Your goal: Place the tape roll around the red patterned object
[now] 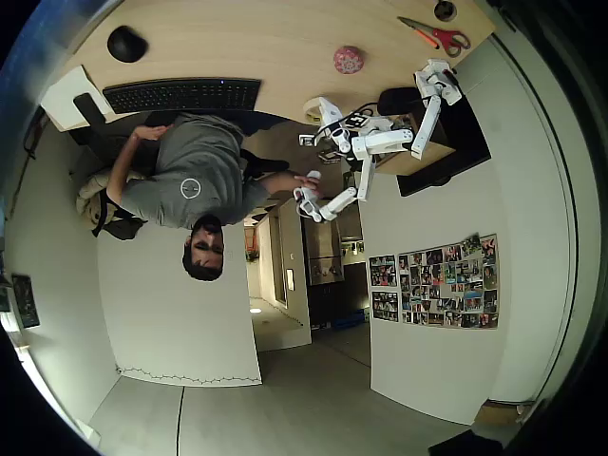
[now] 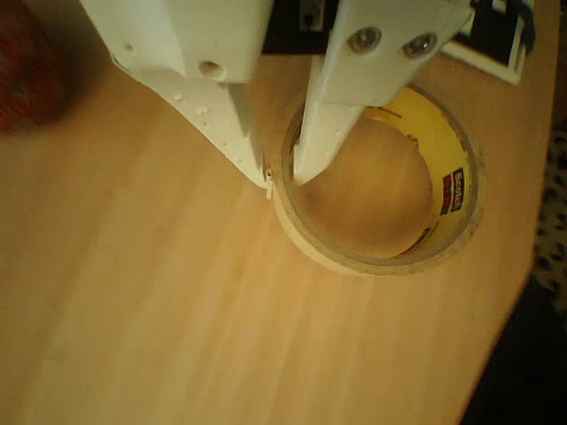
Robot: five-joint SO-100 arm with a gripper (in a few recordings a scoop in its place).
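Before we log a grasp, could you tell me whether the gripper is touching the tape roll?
Touching: the wrist view shows the gripper straddling the tape roll's wall.

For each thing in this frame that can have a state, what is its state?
tape roll: flat on the table, its wall between the hand's fingers.
hand: one finger inside the roll, one outside, closed on its wall.
red patterned object: on the table, apart from the roll.
scissors: closed, on the table.
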